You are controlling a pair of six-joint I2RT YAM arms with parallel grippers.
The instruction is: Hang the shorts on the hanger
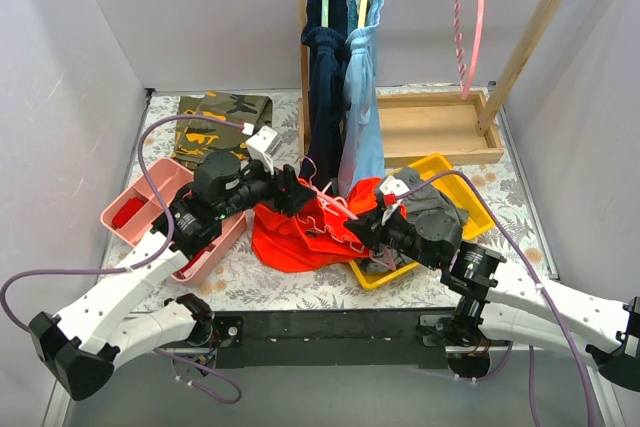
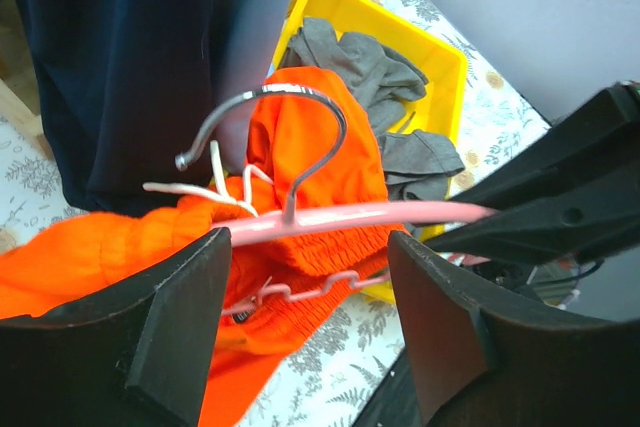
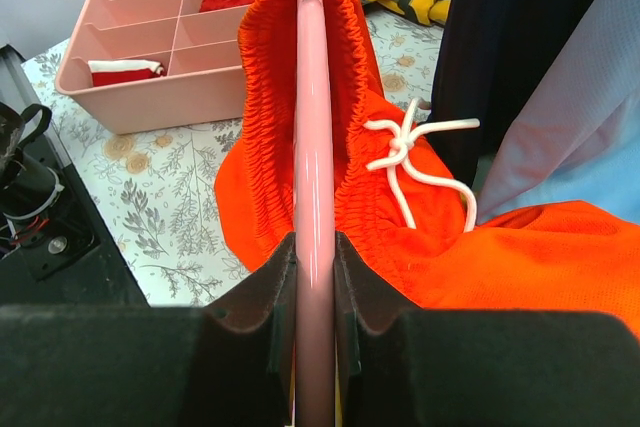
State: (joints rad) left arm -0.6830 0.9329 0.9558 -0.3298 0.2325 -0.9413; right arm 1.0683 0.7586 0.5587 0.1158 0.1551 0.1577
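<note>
The red-orange shorts lie bunched on the table between the two trays. Their elastic waistband lies under the pink hanger. My right gripper is shut on the hanger's arm, with the waistband lying open beneath the bar beyond my fingers. The white drawstring lies on the fabric to the right. My left gripper is open, its jaws on either side of the hanger bar below the metal hook, gripping nothing. The shorts hang behind the bar.
A yellow tray holds a grey garment. A pink compartment tray stands at the left. A navy garment and light blue shorts hang on the wooden rack close behind. A camouflage cloth lies at the back left.
</note>
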